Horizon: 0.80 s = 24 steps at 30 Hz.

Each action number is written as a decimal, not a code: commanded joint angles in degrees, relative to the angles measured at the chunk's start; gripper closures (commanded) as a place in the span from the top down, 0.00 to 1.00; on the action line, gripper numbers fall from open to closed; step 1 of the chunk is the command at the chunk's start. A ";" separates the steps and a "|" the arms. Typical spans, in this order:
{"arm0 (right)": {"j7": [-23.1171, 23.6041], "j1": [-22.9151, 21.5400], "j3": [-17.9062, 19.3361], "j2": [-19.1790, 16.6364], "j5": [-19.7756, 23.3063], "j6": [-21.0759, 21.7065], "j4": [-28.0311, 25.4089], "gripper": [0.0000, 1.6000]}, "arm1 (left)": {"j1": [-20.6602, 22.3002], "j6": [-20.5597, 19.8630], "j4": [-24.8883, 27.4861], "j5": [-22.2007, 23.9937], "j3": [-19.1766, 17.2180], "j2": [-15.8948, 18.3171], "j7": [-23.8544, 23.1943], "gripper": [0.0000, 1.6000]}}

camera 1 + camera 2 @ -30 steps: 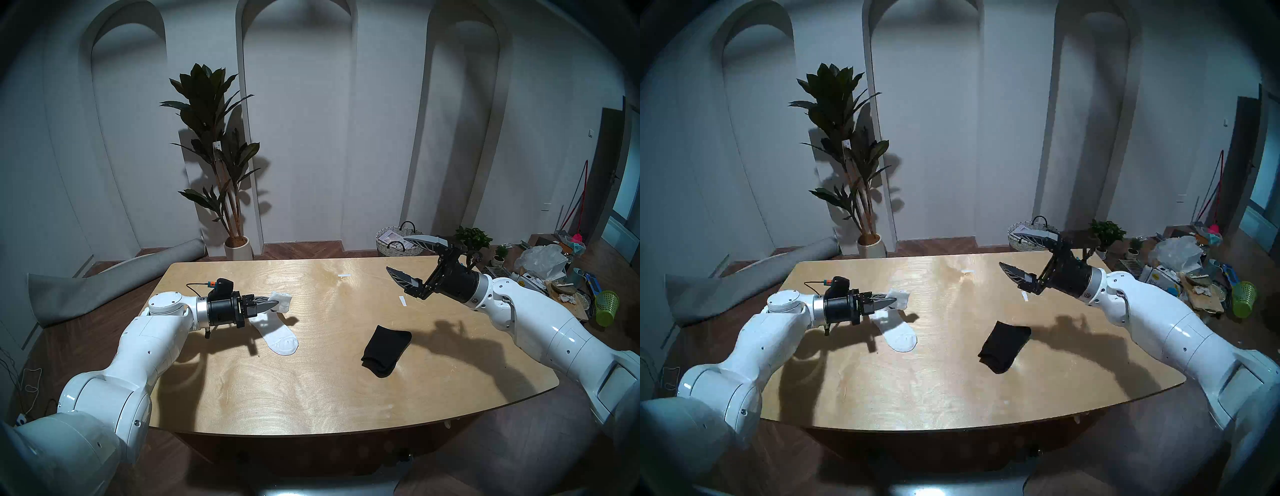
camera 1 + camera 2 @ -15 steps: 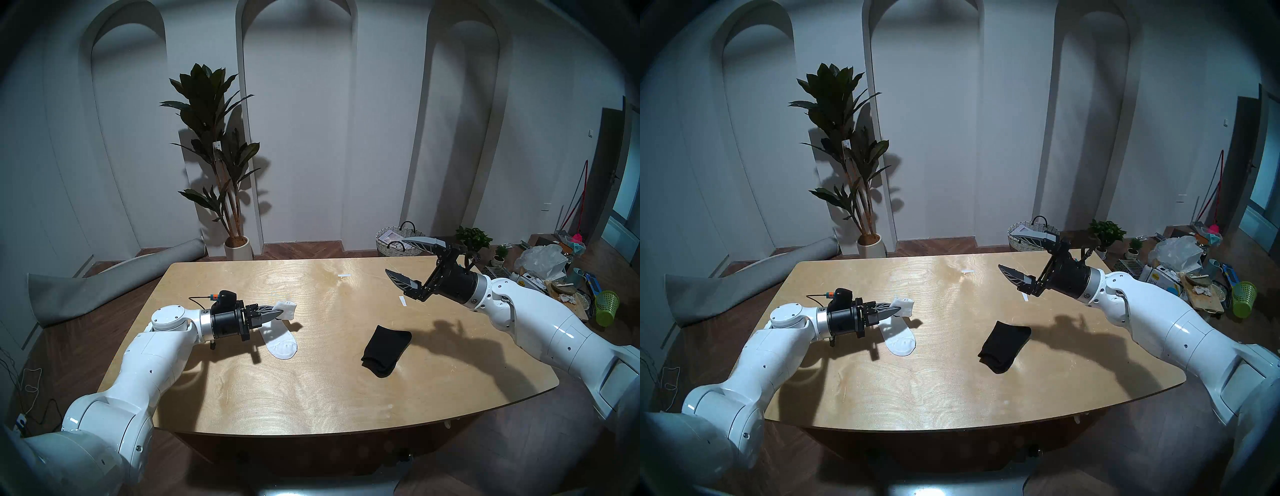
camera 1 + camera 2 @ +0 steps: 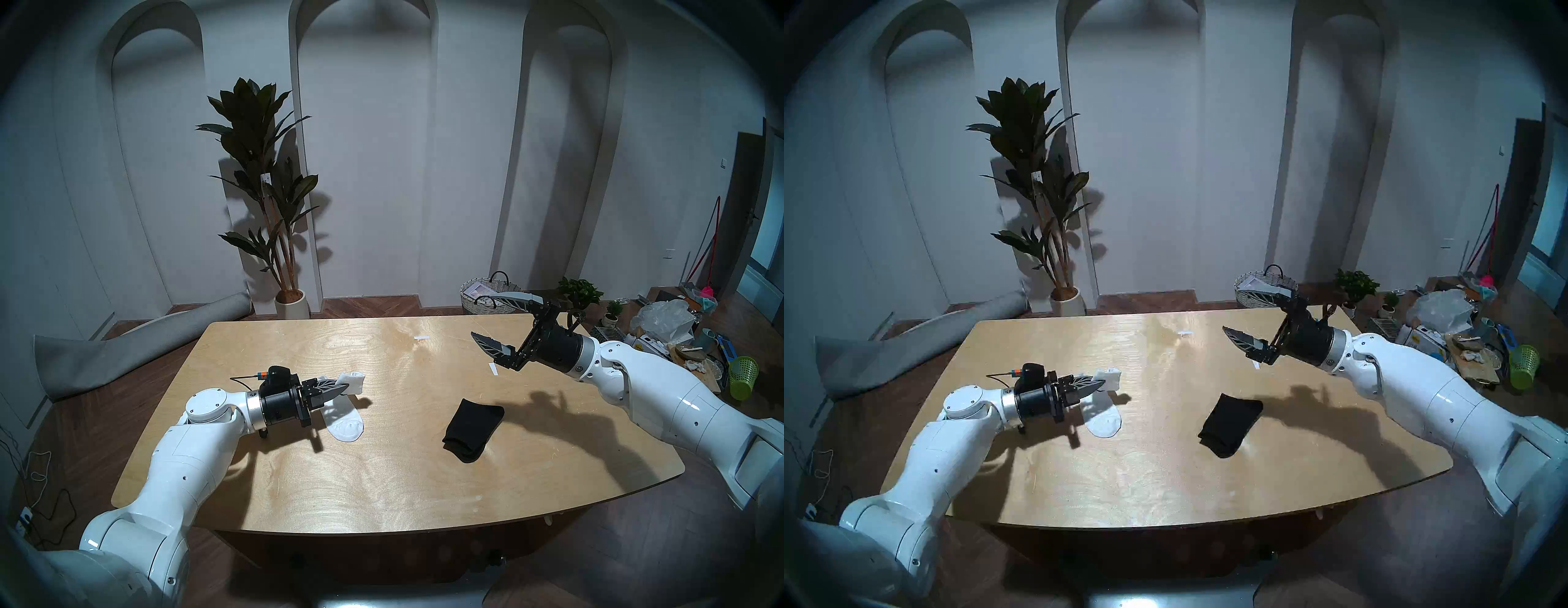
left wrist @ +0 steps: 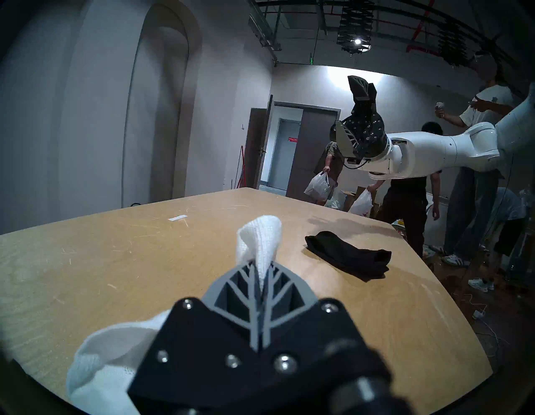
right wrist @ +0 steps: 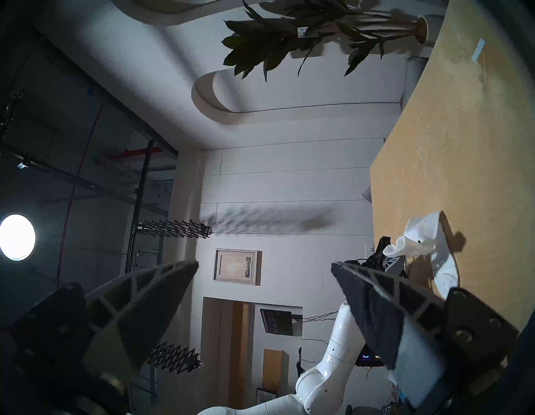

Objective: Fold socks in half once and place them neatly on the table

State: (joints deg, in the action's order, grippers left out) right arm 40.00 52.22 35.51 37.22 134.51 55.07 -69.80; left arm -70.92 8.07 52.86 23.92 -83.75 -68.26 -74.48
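Black sock (image 3: 473,429) lay doubled on the table (image 3: 382,479), right of centre; apparently finished. White sock (image 3: 345,426) was mid-fold: left gripper (image 3: 344,386) pinched its cuff aloft, toe resting near-left. Right gripper (image 3: 490,316) hung spread wide, empty.

- The left gripper (image 3: 344,387) reaches level from a bent elbow, low over the left side, fingers pressed together (white cloth pinched between them).
- The right gripper (image 3: 483,316) hangs raised at the far right, pointing left, its fingers spread wide and holding nothing.
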 commanded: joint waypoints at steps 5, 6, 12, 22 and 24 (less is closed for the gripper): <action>0.23 -2.46 -0.98 0.05 1.76 -0.07 0.86 1.00 | -5.52 1.91 7.20 -0.41 -0.57 0.03 2.30 0.18; 0.22 -2.74 -1.41 0.01 2.00 -0.07 1.10 1.00 | -6.84 2.16 8.52 -0.31 -0.89 -0.08 3.07 0.24; 0.22 -3.65 -2.40 -0.17 2.58 -0.07 1.65 1.00 | -10.17 3.01 12.12 -0.41 -1.81 0.20 5.07 0.38; 0.01 -5.20 -4.02 -0.18 3.43 -0.07 2.29 1.00 | -15.75 3.85 18.31 -0.73 -3.33 0.99 8.02 0.78; -0.01 -5.48 -4.36 -0.17 3.62 -0.07 2.37 1.00 | -16.95 3.90 19.46 -0.73 -3.71 1.09 8.62 0.69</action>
State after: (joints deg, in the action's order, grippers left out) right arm 39.81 49.15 31.37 37.18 136.86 55.07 -67.33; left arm -83.34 11.50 67.73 23.48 -86.40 -67.80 -67.50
